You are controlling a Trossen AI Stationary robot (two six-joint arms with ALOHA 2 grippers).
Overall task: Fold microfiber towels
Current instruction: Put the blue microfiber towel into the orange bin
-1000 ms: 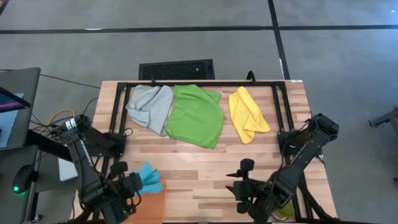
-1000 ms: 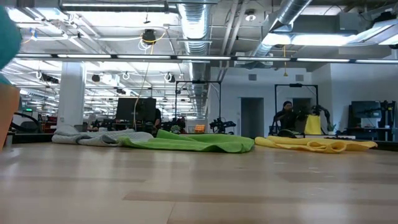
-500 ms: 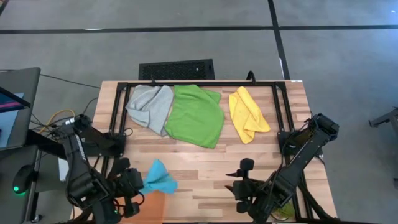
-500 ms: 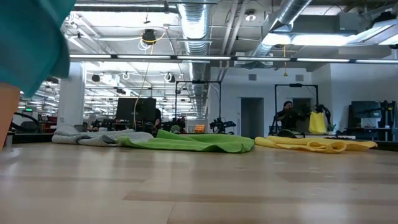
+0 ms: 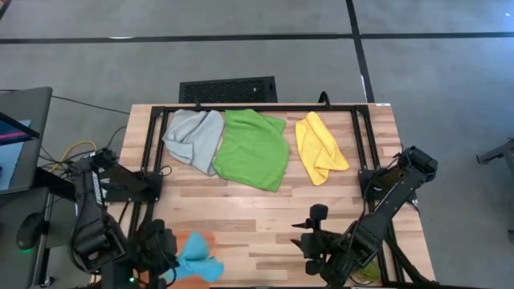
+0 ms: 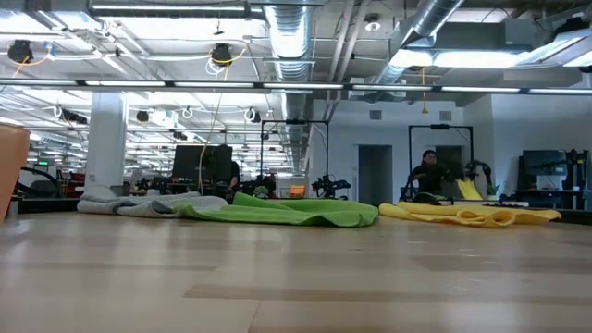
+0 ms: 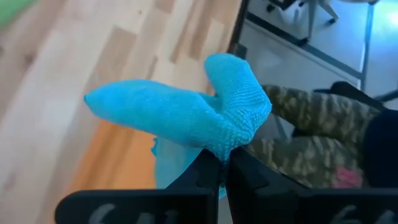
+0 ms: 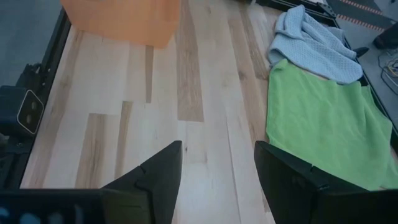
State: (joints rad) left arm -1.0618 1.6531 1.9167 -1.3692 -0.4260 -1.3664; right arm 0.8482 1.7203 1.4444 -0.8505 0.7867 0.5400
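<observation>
My left gripper [image 5: 166, 255] is at the near left corner, raised above the orange tray [image 5: 202, 236] and shut on the teal blue towel [image 5: 197, 258], which is bunched into lobes [image 7: 186, 115]. The grey towel [image 5: 193, 136], green towel [image 5: 254, 149] and yellow towel [image 5: 320, 149] lie crumpled in a row along the table's far side. My right gripper [image 5: 308, 241] waits open near the front edge, right of centre, with nothing between its fingers [image 8: 158, 177]. My left gripper pinches a gathered bunch of the teal towel [image 7: 225, 149] between its two fingertips [image 7: 211, 177], with several layers crumpled together. The fingers slant downward. The cloth stands out past the fingertips in two lobes, a flap hangs below [image 7: 171, 165], and the towel is lifted above the tray.
A black frame [image 5: 257, 108] runs along the far and side edges of the wooden table [image 5: 257, 209]. In the low view the three lying towels show along the back, green [image 6: 287, 213] in the middle, with bare wood in front. Rumpled patterned cloth [image 7: 311, 143] shows beyond the table edge.
My left gripper has risen and drawn back toward the table's near edge, tipping less steeply, still shut on the teal towel. The towel swung briefly through the low view's upper left corner and is now out of that view, held over the tray's near part.
</observation>
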